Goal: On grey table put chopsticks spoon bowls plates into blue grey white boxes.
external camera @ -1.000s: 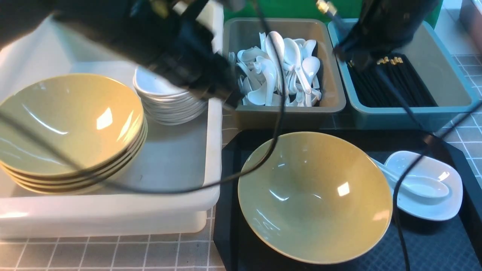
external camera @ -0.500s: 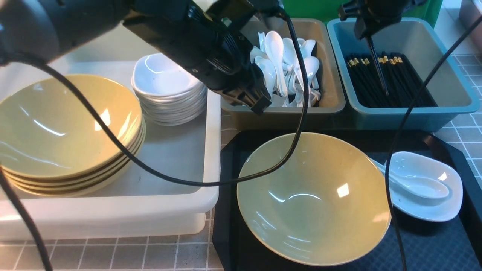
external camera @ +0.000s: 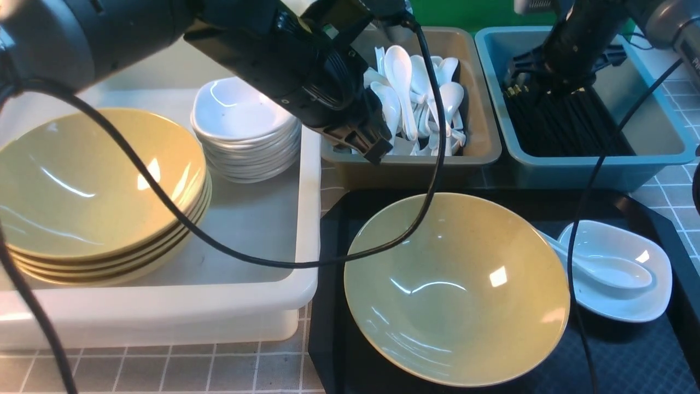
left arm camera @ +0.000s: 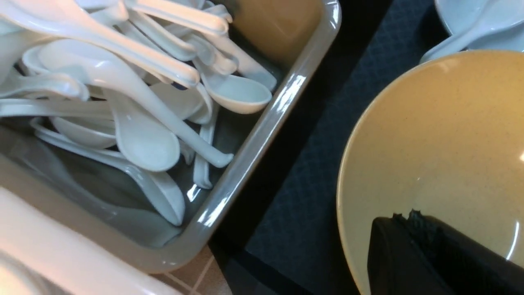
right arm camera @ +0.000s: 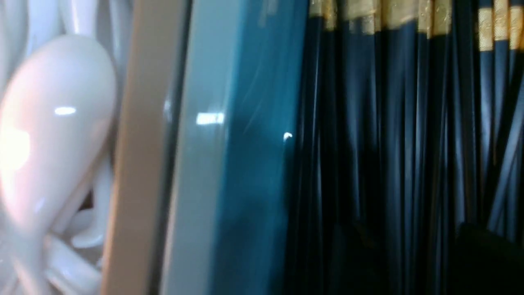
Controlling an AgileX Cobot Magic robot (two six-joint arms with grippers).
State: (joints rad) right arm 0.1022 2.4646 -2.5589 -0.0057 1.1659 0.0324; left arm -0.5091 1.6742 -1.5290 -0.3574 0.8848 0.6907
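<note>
— Where are our grippers?
— Our left gripper (external camera: 374, 150), fingers pressed together, hangs over the near rim of the small grey-brown plastic tub (external camera: 481, 109) heaped with white spoons (external camera: 415, 93). Our right gripper (external camera: 547, 82), at one o'clock, has its fingers apart over the thin black gold-banded chopsticks (external camera: 569, 126) lying in the teal-blue tub (external camera: 656, 137).
— And the black diamond-textured tray (external camera: 629, 355)?
— The wide glossy olive-yellow bowl (external camera: 456, 287) fills its middle, rim near the six o'clock edge. At the bowl's three o'clock a white ceramic soup spoon (external camera: 607, 269) lies in a small white rounded-square plate (external camera: 618, 309).
— Room?
— We see bare floor in the large milky-white box (external camera: 309, 219) at nine o'clock.
</note>
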